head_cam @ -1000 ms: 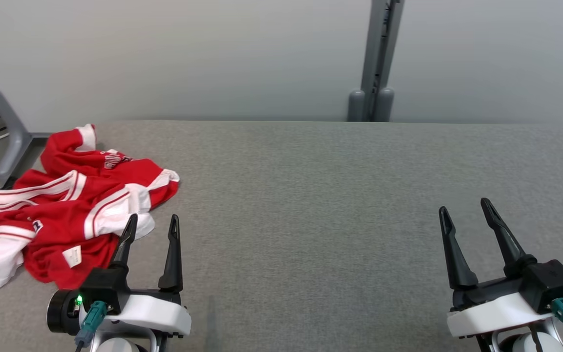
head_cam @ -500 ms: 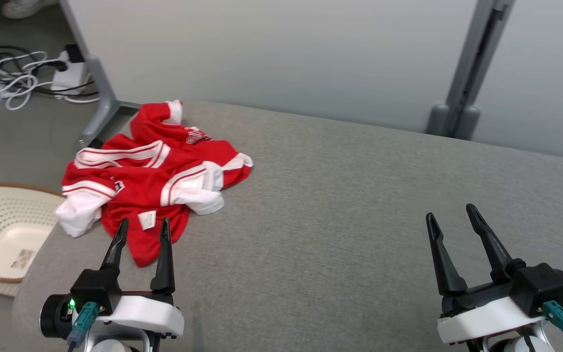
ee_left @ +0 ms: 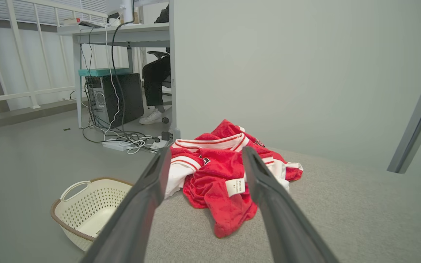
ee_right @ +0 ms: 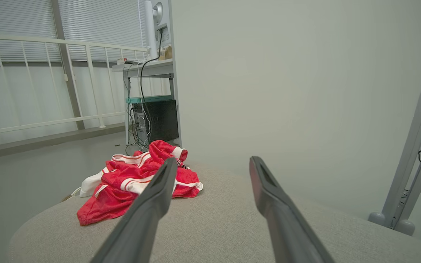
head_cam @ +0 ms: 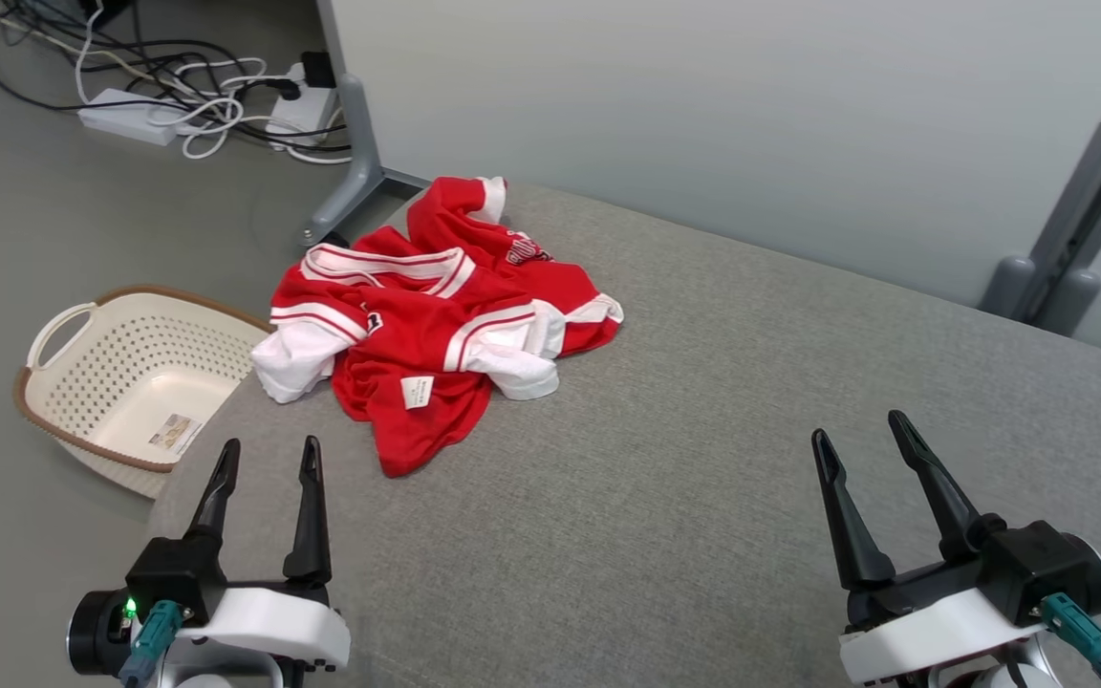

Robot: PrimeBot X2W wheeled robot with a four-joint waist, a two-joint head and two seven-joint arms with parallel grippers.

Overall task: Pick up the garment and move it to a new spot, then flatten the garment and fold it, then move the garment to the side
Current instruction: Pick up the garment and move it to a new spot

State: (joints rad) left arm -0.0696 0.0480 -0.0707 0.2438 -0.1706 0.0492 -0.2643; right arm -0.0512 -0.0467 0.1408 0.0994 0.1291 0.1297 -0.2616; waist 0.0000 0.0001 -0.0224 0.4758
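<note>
garment [head_cam: 436, 325]: crumpled red-and-white heap at the desk's [head_cam: 703, 497] far-left corner, white sleeve over the left edge, outline lost in folds, print unreadable | left hand [head_cam: 269, 444]: spread, empty, near the front-left corner, short of the garment | right hand [head_cam: 856, 427]: spread, empty, well apart at the right

The worktop [head_cam: 723, 411] is covered in grey fabric, with a rounded near-left corner. A crumpled red-and-white garment [head_cam: 436, 325] lies on its far-left part, a white sleeve reaching the left edge and a white label facing up on the near side. On the grey floor [head_cam: 25, 220] to the left stand a cream perforated basket [head_cam: 97, 373], just beside the worktop, and, farther off, a tangle of cables [head_cam: 197, 105].
</note>
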